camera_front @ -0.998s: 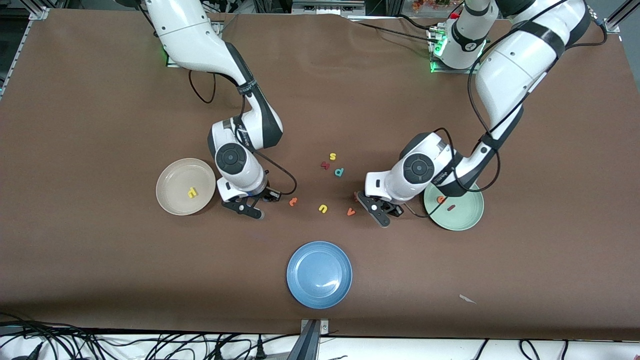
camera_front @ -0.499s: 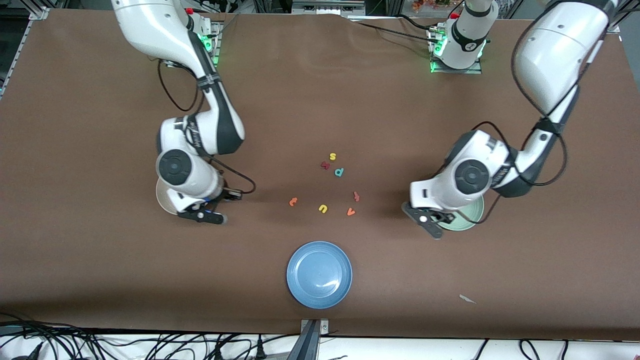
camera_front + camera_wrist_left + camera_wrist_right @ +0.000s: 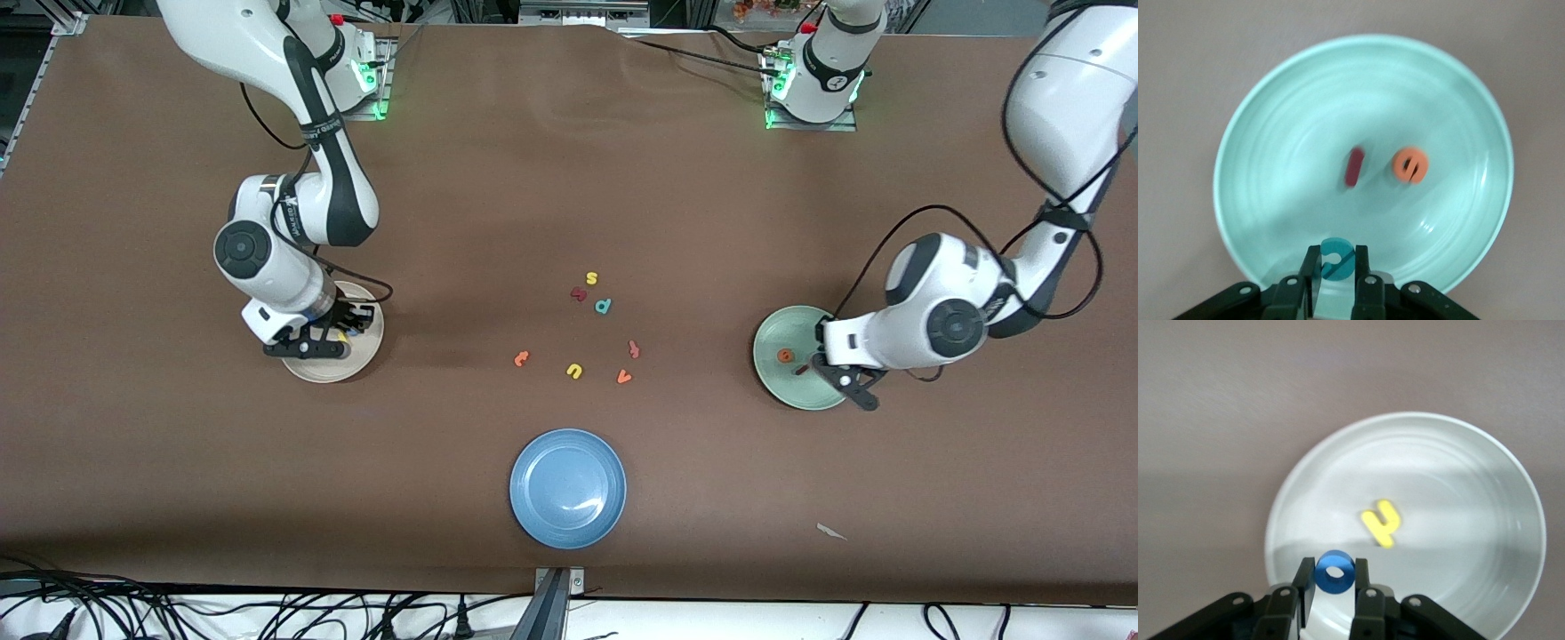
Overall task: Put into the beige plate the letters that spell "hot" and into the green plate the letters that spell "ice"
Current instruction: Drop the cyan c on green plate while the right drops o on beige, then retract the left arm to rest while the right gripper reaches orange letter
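Right end effector [image 3: 1333,595] pinches the blue "o" [image 3: 1334,572] over the beige plate [image 3: 1485,493] beside yellow "h" [image 3: 1381,522], left end effector [image 3: 1336,280] clamps the teal "c" [image 3: 1336,257] over the green plate [image 3: 1271,133], each poised to drop its letter.

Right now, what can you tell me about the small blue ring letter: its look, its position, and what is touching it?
The blue "o" is a small thick ring, matte like foam, with a round hole through its middle. It is held flat, pinched between the two fingers of the right pincer, which is shut on it. It hangs over the beige plate, near the rim, not yet resting in it. The yellow "h" lies flat in the plate, apart from the ring.
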Robot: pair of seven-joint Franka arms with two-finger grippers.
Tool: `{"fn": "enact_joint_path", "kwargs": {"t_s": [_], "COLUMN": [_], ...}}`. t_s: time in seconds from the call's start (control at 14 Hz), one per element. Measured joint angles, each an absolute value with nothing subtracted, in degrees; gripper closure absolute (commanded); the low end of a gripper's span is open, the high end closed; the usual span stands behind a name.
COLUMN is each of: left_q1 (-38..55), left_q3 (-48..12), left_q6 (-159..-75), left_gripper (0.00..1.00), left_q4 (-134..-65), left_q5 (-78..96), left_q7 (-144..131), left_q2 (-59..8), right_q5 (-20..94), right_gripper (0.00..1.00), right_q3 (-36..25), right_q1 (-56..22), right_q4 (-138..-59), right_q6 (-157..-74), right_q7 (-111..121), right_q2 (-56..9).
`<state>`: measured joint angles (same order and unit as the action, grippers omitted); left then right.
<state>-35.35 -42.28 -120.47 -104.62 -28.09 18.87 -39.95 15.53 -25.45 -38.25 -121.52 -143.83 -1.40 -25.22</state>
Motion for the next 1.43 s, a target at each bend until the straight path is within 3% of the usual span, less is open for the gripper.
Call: {"fn": "enact_joint_path", "kwargs": {"t_s": [0.07,0.36,0.64,0.86,1.43], "left_q1": [-36.54,-36.76,-36.61,-36.68,-33.97], "left_q3": [-42.79,-44.2,-48.39,-50.95,-58.41], "left_q6": [-120.49,-120.75,-121.05,-120.61,-99.43], "left_gripper": [0.0,0.0,0.0,0.0,0.0], "left_q4": [-105.24,-105.69,-104.8,-102.53,-87.8], "left_q5": [-28.09,-28.09,-28.09,-28.09,-25.74], "left_q7": [19.23,19.28,18.16,15.9,5.03], "left_q2": [-39.85,-39.43,-37.89,-34.52,-29.65], "right_q5": [15.53,16.24,16.35,16.35,16.36], "right_gripper": [0.0,0.0,0.0,0.0,0.0], "right_q3": [-25.45,-24.72,-20.46,-15.77,-13.01], "right_q1": [-38.3,-38.67,-39.8,-40.57,-44.8], "right_q4": [-123.06,-121.65,-113.89,-108.02,-91.05], "right_q6": [-145.54,-143.3,-137.43,-137.3,-137.33], "right_q7": [-1.07,-4.0,-18.93,-33.83,-56.27], "right_q2": [-25.1,-24.13,-23.79,-27.72,-42.58]}}
